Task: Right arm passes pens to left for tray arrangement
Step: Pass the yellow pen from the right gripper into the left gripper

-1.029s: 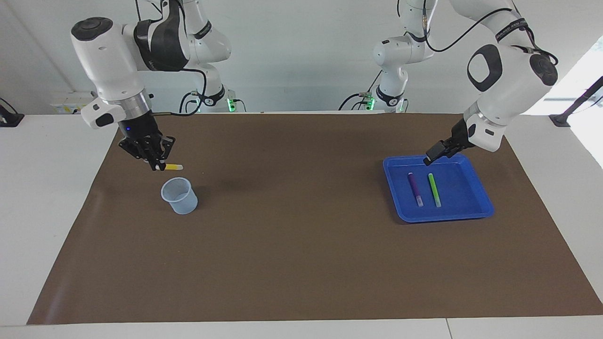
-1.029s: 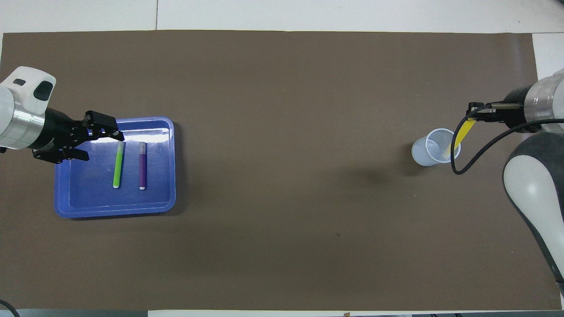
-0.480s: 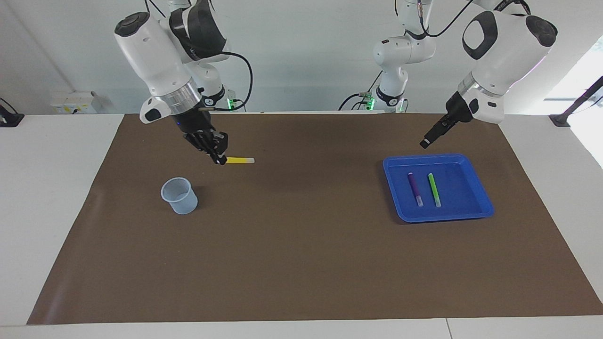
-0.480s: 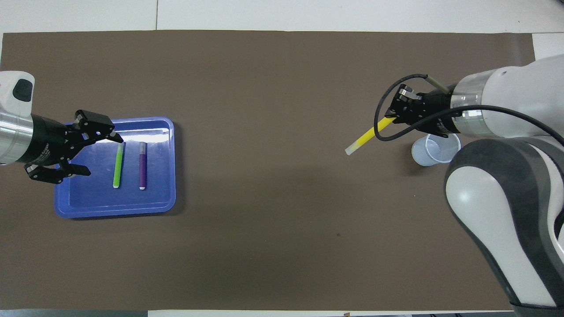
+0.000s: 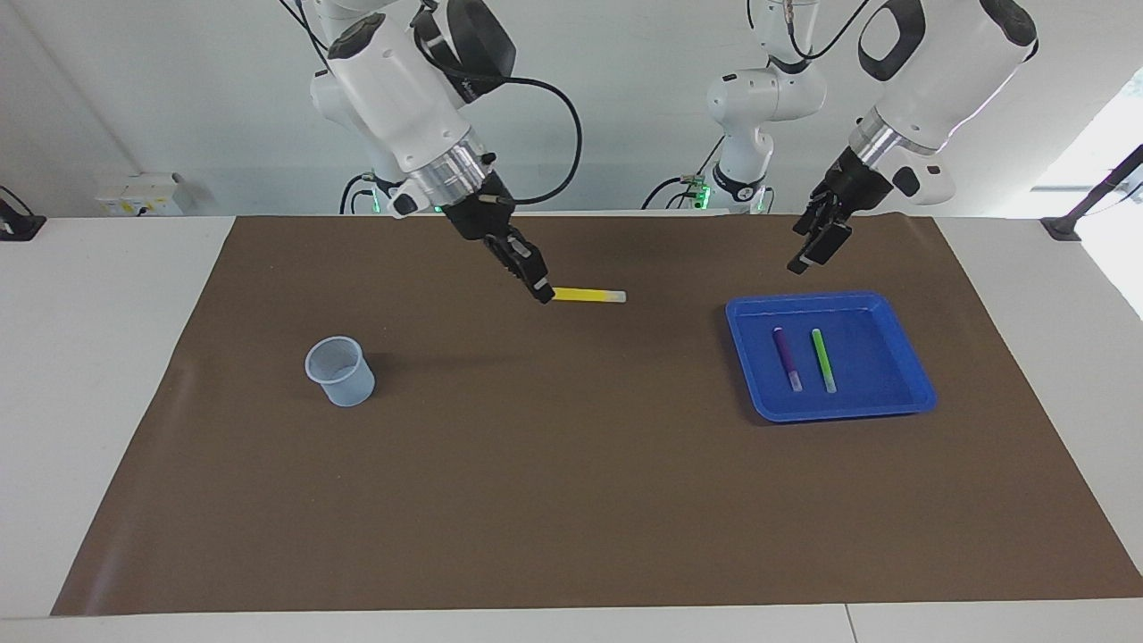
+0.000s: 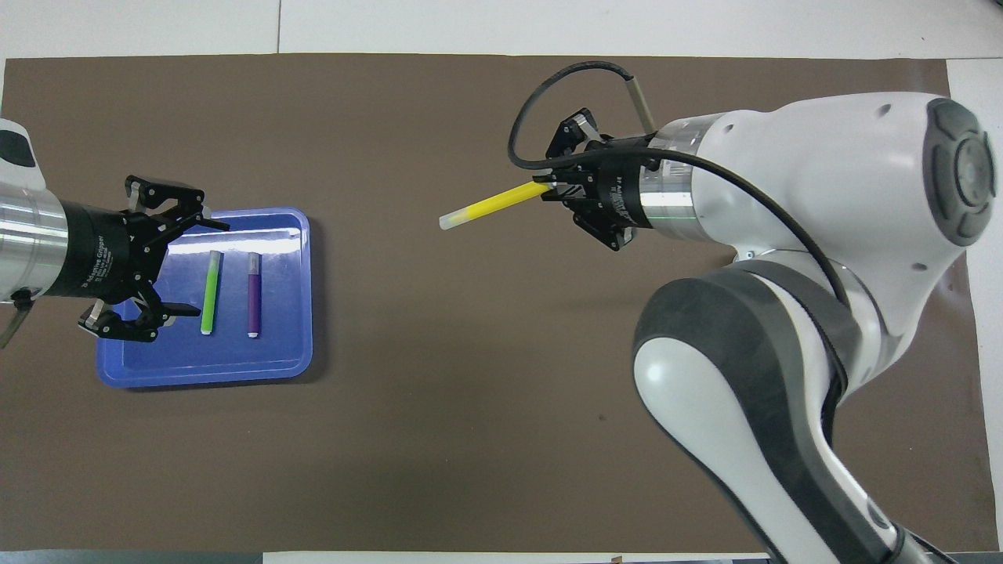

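My right gripper (image 5: 542, 293) is shut on one end of the yellow pen (image 5: 588, 295), held level in the air over the middle of the mat. The pen's pale cap (image 6: 448, 222) points toward the blue tray (image 5: 741, 313). In the tray the purple pen (image 5: 787, 358) and the green pen (image 5: 822, 360) lie side by side, a small gap between them. My left gripper (image 5: 808, 253) hangs open and empty over the tray's left part. In the overhead view its spread fingers (image 6: 184, 229) frame the green pen (image 6: 209, 291).
A small translucent pale-blue cup (image 5: 340, 371) stands upright on the brown mat (image 5: 571, 464) toward the right arm's end; the right arm hides it in the overhead view. The bases of my own two arms (image 5: 750, 134), with green lights, stand at the robots' edge of the table.
My right gripper has carried the yellow pen from above the cup to over the middle of the mat, toward the tray. My left gripper has risen from the tray, still open.
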You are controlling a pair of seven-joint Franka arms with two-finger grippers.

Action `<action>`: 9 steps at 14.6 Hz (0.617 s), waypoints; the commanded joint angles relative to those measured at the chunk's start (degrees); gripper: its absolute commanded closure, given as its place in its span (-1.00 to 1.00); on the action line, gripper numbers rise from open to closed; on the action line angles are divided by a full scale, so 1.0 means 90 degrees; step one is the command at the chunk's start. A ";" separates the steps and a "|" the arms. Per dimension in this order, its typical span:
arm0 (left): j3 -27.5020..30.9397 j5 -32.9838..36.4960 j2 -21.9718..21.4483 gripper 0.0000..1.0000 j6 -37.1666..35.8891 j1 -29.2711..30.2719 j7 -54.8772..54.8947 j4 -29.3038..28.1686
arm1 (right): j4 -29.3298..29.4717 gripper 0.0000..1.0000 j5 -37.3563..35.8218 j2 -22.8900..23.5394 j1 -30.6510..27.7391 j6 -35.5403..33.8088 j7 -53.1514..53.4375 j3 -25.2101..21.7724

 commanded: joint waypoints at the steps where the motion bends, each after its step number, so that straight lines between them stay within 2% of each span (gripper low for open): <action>1: -0.0063 -0.0041 -0.0232 -1.00 0.0316 -0.0090 -0.1144 -0.0029 | 0.0324 1.00 0.0110 0.0303 -0.0083 0.0341 0.0869 0.0430; 4: -0.0560 -0.0031 -0.0232 -1.00 0.0794 -0.0080 -0.2580 0.0020 | 0.0500 1.00 0.0042 0.0509 -0.0083 0.0723 0.1614 0.0948; 7: -0.1029 0.0173 -0.0572 -1.00 0.0767 -0.0080 -0.3781 0.0040 | 0.0500 1.00 0.0042 0.0499 -0.0063 0.0734 0.1683 0.1105; 9: -0.1264 0.0572 -0.0691 -1.00 0.0766 -0.0080 -0.4456 0.0040 | 0.0490 1.00 0.0023 0.0499 -0.0053 0.0724 0.1741 0.1164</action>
